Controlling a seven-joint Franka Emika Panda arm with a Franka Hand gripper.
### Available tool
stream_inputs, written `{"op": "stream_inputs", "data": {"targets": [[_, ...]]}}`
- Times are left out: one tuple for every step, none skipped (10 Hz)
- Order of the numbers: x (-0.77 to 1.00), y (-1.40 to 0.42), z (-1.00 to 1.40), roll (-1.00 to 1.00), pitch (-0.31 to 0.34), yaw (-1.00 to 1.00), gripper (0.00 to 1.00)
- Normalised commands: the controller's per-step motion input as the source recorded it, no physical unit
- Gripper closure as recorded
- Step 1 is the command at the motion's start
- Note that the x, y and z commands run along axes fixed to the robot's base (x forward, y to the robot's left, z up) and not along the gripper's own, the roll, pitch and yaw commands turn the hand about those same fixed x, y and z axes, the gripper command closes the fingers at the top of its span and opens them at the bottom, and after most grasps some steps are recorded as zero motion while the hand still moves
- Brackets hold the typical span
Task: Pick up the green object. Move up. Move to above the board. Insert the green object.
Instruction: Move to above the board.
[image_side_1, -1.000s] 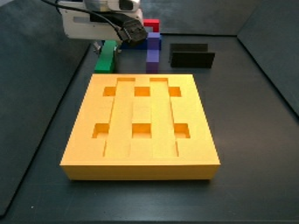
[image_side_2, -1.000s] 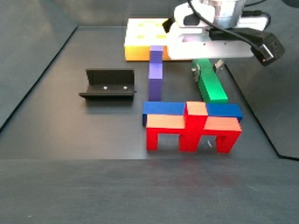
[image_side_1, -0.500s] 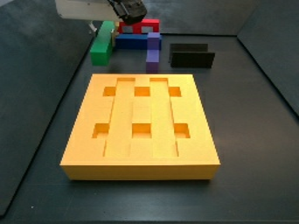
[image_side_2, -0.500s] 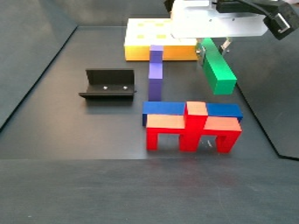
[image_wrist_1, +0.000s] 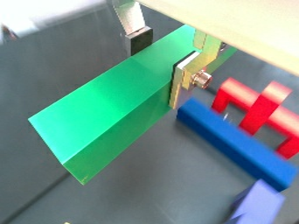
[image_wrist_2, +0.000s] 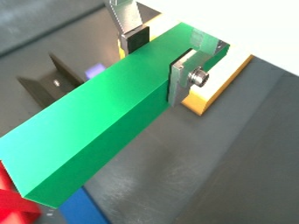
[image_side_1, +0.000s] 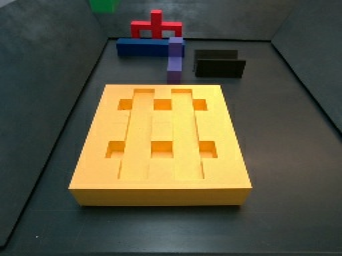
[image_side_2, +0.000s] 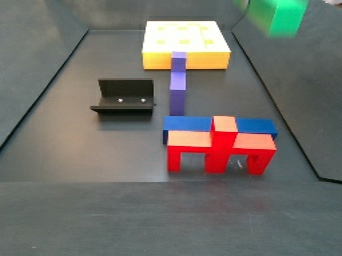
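My gripper (image_wrist_1: 162, 57) is shut on the green object (image_wrist_1: 117, 109), a long plain green bar. The silver fingers (image_wrist_1: 187, 79) clamp its two long sides near the middle, also in the wrist view (image_wrist_2: 160, 59). The bar hangs well above the floor. In the side views only its end shows at the upper edge (image_side_1: 100, 4) (image_side_2: 281, 14), and the gripper itself is out of frame there. The board (image_side_1: 167, 140) is a large orange-yellow slab with grooves and square recesses, also seen in the side view (image_side_2: 185, 45). A corner of it shows past the bar (image_wrist_2: 216, 83).
A purple bar (image_side_1: 175, 58) lies beyond the board, next to the black fixture (image_side_1: 219, 63). A blue bar (image_side_1: 140, 45) and a red piece (image_side_1: 158, 25) stand at the far end; they also show in the side view (image_side_2: 221, 150) and the wrist view (image_wrist_1: 233, 144).
The gripper has risen with the green object from the floor beside the purple bar. Gripper and most of the bar have left the top of both side views.
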Motion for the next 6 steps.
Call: {"op": "stream_inputs", "data": {"targets": [[0.01,-0.01,1.40,-0.06,0.072,0.00,1.00],[0.02,0.00,0.72,-0.06,0.060,-0.01,1.00],[0.03,0.00,0.33,-0.06,0.052,-0.01,1.00],[0.74,-1.40,0.27,-0.04,0.092,-0.12,1.00],[0.74,-1.40,0.24,0.04,0.140,-0.09,1.00],[0.78,-1.40,0.23,0.05,0.197,-0.04,1.00]]}}
